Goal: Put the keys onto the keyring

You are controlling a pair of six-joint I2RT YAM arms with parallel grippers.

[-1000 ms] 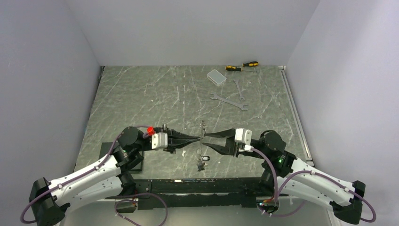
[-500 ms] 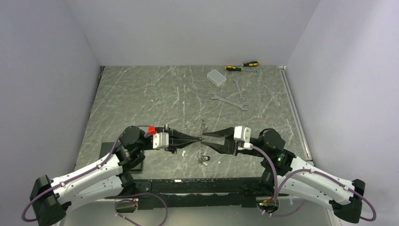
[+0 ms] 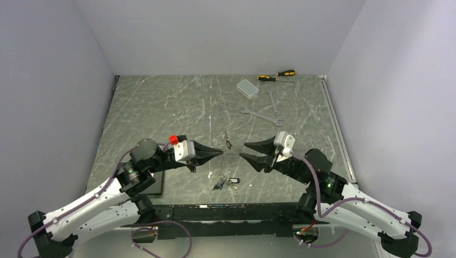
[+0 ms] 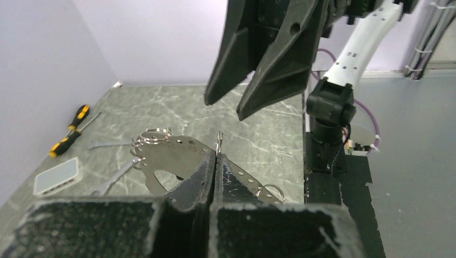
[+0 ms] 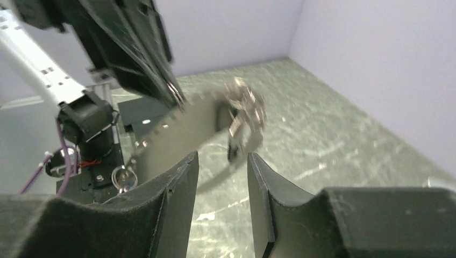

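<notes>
The keyring (image 4: 183,146), with a few keys (image 5: 244,107) apparently already on its far end, is pinched by the clenched left gripper (image 3: 219,152) above the table's (image 3: 161,107) near middle, while the right gripper (image 3: 242,150) faces it, released and empty, so threading looks under way, not finished.

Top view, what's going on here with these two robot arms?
The left gripper is shut on the keyring, holding it up off the table. The right gripper faces it with jaws open, holding nothing. A small bunch of keys shows just below them; whether it hangs from the ring or lies on the table is unclear.
</notes>
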